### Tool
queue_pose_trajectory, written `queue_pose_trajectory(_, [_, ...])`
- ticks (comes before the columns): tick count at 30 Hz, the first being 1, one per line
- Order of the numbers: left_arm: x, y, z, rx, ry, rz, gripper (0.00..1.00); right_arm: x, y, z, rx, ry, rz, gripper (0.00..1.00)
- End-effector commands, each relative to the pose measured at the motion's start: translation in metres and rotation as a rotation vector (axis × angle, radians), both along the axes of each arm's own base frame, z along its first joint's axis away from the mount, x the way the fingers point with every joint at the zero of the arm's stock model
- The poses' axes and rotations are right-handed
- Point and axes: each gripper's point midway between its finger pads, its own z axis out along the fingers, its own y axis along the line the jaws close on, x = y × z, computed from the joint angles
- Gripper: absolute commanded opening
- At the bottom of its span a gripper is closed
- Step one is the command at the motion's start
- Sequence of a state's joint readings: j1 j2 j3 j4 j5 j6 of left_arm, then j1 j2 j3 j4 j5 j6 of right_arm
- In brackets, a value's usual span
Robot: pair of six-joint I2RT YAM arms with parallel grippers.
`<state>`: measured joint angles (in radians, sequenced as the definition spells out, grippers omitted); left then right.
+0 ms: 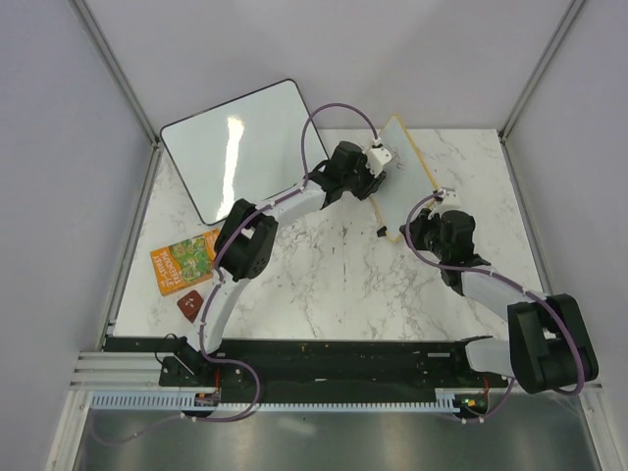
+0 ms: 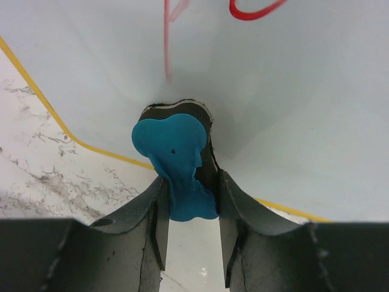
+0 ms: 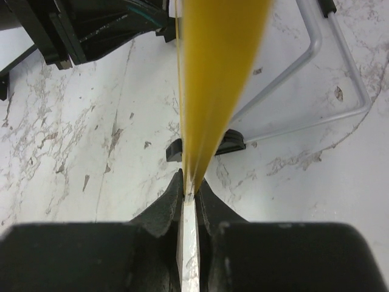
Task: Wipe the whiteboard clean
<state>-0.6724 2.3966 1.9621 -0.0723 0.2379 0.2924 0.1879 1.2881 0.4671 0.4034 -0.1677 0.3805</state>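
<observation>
A black-framed board (image 1: 240, 147) sits at the marble table's (image 1: 334, 285) far-left corner. An orange booklet (image 1: 184, 263) and a dark red piece (image 1: 190, 305) lie near-left.

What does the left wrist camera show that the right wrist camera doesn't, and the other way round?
Only the left wrist view shows the whiteboard face-on with its red handwriting, and the left gripper shut on a blue eraser pad set against that face. Only the right wrist view shows the board edge-on, its yellow frame clamped in the right gripper, plus a black clip foot. Both show the whiteboard and the marble table.
</observation>
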Motion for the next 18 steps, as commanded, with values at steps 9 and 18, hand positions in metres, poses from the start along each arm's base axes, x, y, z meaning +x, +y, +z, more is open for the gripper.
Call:
queue_pose_trajectory(9, [0.000,0.007,0.085,-0.107,-0.155,0.074,0.02,-0.039,0.006,-0.007,-0.015,0.067,0.089,0.00])
queue_pose_trajectory(18, [-0.035,-0.037,0.097,-0.270,-0.043,-0.180,0.02,-0.041,0.008,-0.012,-0.009,0.083,0.100,0.00])
